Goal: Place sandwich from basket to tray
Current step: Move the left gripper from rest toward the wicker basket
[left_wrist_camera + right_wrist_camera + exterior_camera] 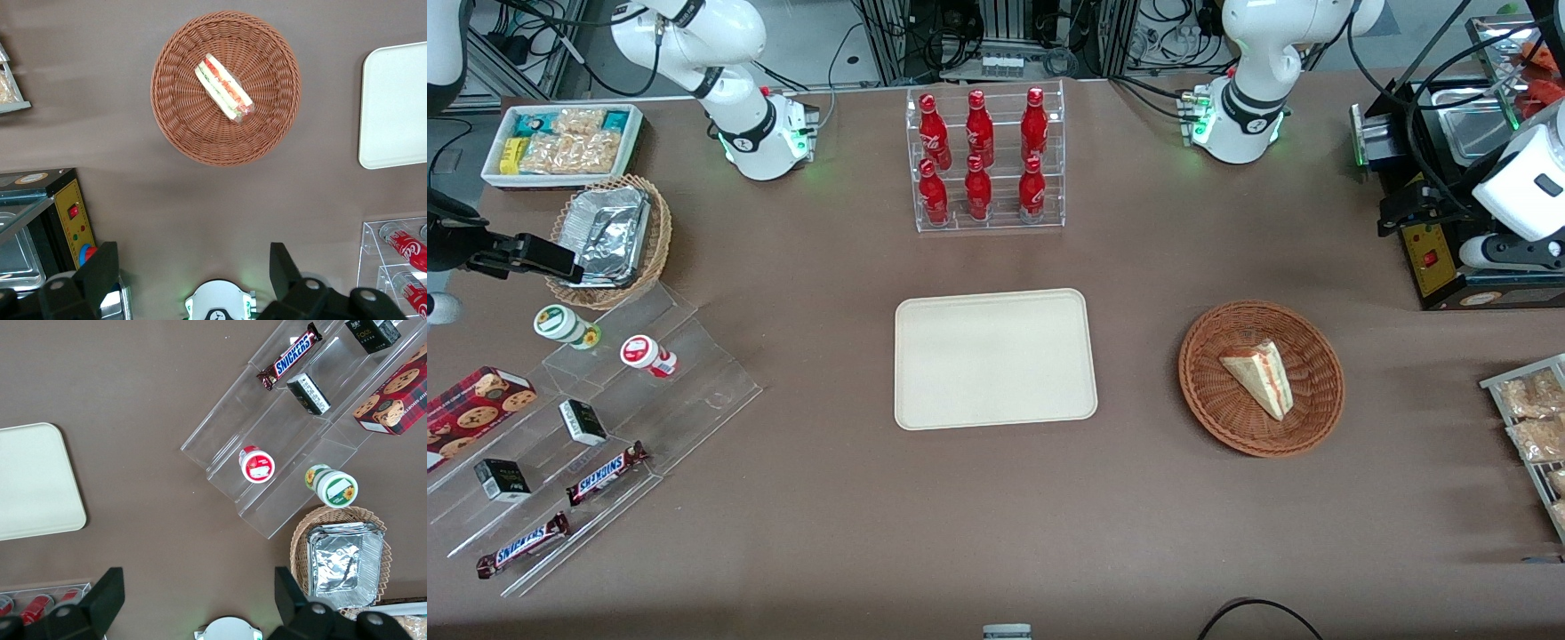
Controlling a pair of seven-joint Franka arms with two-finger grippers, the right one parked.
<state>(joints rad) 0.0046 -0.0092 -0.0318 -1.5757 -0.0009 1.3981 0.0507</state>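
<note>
The sandwich (1258, 378) (223, 88), a pale bread wedge with red and green filling at its edge, lies in the round reddish-brown basket (1209, 391) (180, 127). The cream tray (996, 360) (393, 107) lies flat beside the basket, toward the parked arm's end, with nothing on it. My gripper (1400, 209) (190, 260) hangs high over the table, farther from the front camera than the basket and toward the working arm's end. It is open, with only bare table and the arm's base showing between its fingers.
A clear rack of red bottles (983, 160) (400, 260) stands farther from the front camera than the tray. A black appliance with a yellow panel (1432, 258) (70, 217) sits close under my gripper. A rack of snack packets (1534, 418) lies at the working arm's end.
</note>
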